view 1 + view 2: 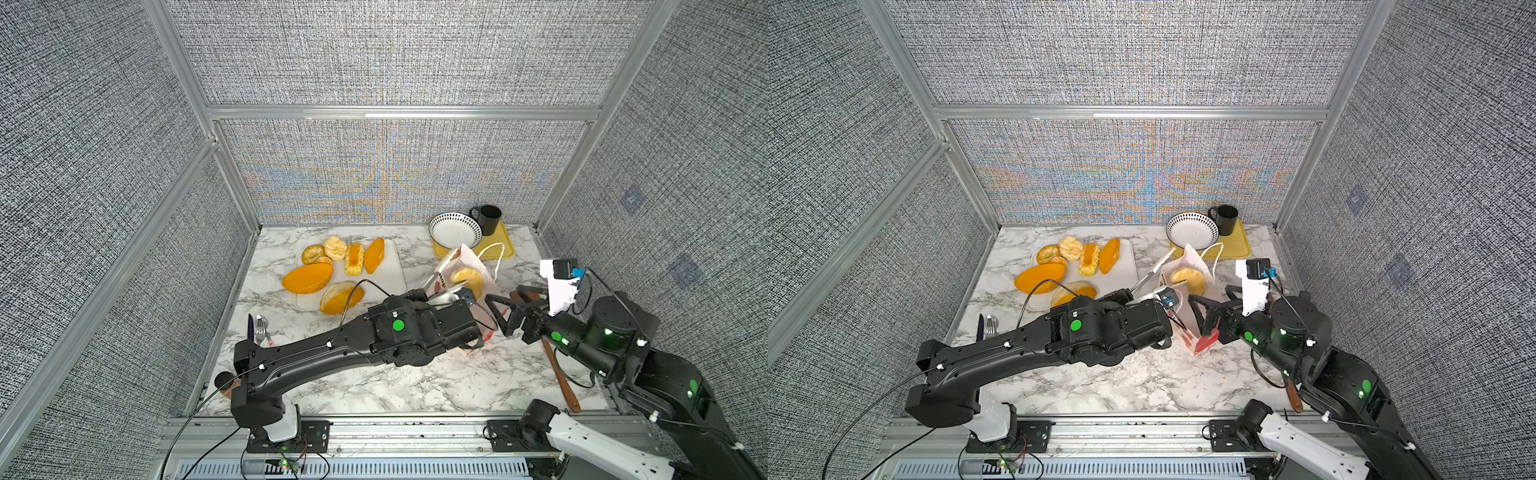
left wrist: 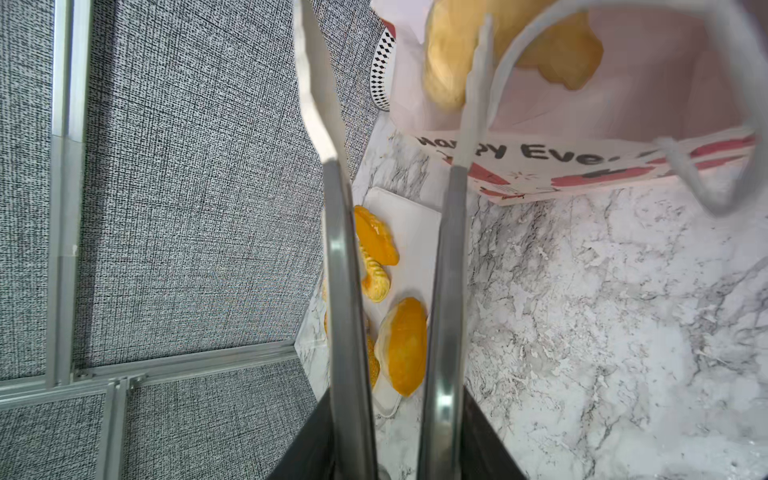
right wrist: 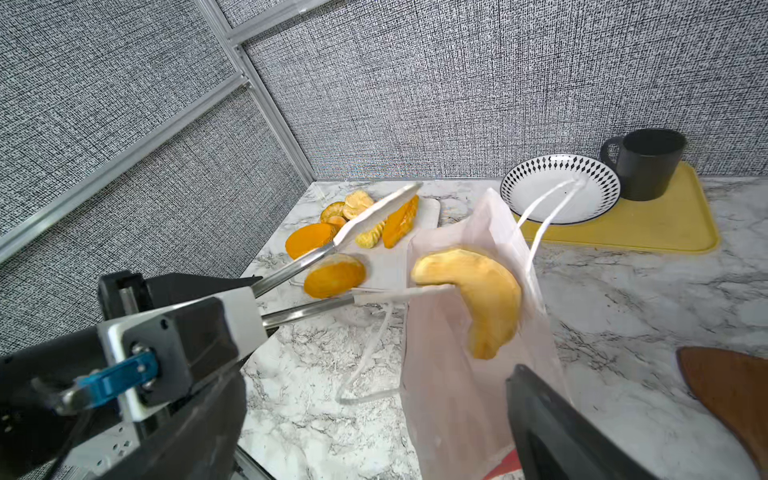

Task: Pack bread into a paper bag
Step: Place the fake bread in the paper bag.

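croissant (image 3: 478,291) is found in paper bag (image 3: 449,395) mouth, beyond spread tongs (image 3: 374,212) held by left hand (image 2: 399,453); right hand (image 1: 496,316) wide.

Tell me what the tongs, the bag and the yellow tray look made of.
The tongs look like brushed steel in the arms, grey with bright glints; their matte white tips are likely plastic or silicone. The bag looks like thin paper: creased, light glowing through its white wall. The tray seems smooth yellow plastic with a rounded rim.
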`<state>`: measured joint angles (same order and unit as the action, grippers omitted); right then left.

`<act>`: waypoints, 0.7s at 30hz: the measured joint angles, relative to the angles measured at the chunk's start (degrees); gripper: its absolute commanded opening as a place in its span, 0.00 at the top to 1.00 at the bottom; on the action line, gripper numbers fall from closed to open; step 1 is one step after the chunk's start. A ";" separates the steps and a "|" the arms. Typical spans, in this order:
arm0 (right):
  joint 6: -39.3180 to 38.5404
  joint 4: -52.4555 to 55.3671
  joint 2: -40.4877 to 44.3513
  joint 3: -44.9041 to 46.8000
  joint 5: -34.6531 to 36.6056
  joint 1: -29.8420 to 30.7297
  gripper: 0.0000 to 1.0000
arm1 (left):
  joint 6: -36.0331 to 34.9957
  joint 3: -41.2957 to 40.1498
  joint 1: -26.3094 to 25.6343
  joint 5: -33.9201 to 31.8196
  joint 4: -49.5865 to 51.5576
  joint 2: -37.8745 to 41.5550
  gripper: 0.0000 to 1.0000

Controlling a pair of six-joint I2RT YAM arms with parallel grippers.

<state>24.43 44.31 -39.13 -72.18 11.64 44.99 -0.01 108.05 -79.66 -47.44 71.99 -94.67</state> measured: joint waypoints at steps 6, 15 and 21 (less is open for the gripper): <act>-0.15 -0.02 -0.07 0.11 0.96 0.00 0.01 | -1.11 -1.38 -0.02 1.18 -4.11 2.45 0.49; -1.11 -0.04 -0.63 1.42 6.05 0.00 0.01 | 0.35 -9.05 2.89 0.31 -15.89 15.43 0.56; -1.95 -0.48 -1.81 4.26 11.98 -0.02 0.01 | 7.63 -12.15 7.15 -1.51 -18.08 21.38 0.56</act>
<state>22.48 43.83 -40.95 -67.92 23.62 44.97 7.62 95.90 -72.51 -48.95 53.91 -73.30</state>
